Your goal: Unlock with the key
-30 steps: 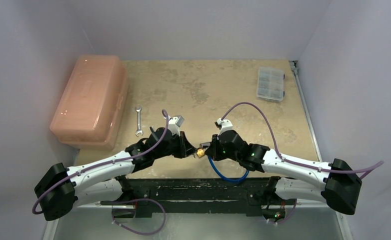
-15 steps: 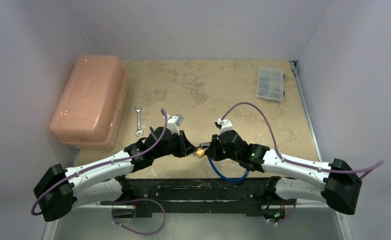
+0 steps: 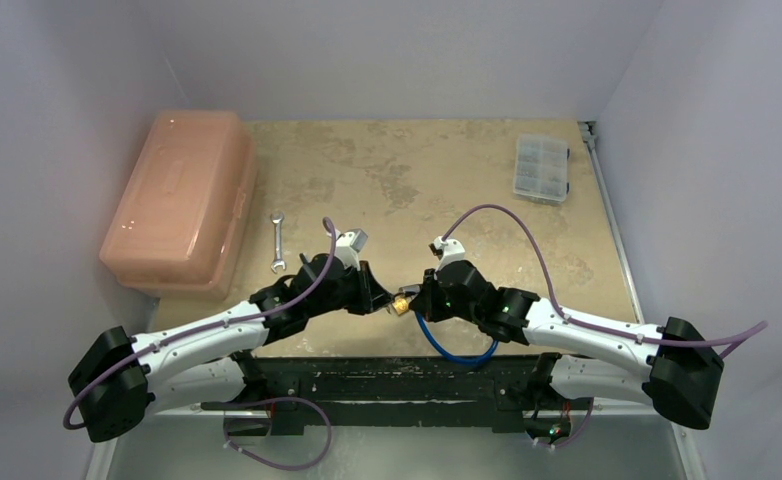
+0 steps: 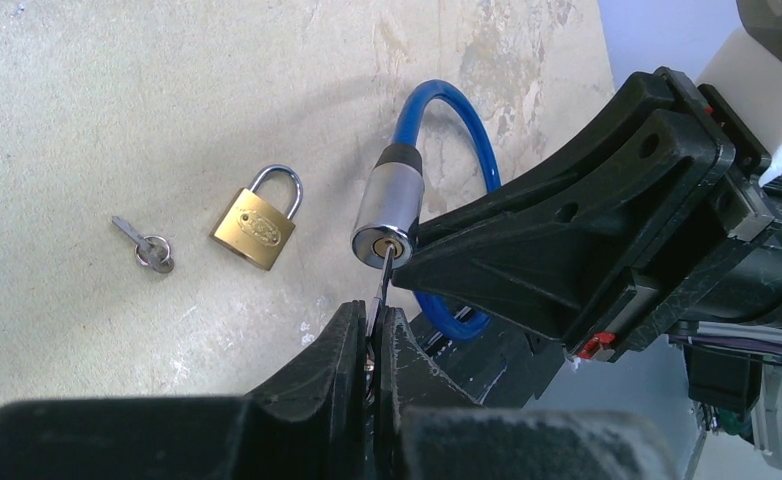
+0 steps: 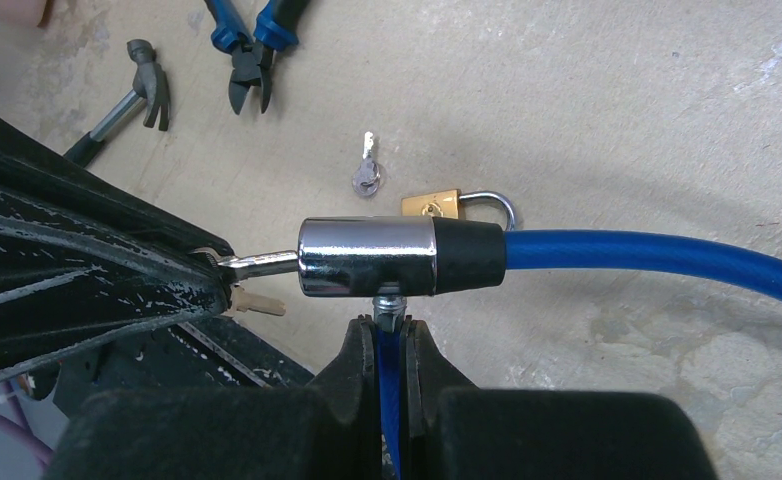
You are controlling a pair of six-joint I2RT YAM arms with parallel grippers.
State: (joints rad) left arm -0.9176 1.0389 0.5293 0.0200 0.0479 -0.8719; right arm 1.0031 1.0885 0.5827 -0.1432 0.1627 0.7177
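My left gripper [image 4: 371, 325] is shut on a thin silvery key [image 4: 384, 275]. The key's blade sits in the keyhole of a chrome lock cylinder [image 4: 387, 205] on a blue cable [image 4: 447, 110]. My right gripper [image 5: 392, 330] is shut on the blue cable [image 5: 647, 250] just under the cylinder [image 5: 367, 257] and holds it above the table. The key [image 5: 262, 264] enters the cylinder from the left in the right wrist view. In the top view the two grippers [image 3: 379, 300] [image 3: 414, 300] meet tip to tip near the front edge.
A small brass padlock [image 4: 255, 222] and a second tiny key on a ring [image 4: 145, 245] lie on the table below. Blue-handled pliers [image 5: 252, 40] and a small hammer [image 5: 127, 95] lie nearby. A wrench [image 3: 278, 240], a pink box [image 3: 177, 200] and a clear organizer [image 3: 542, 167] sit farther back.
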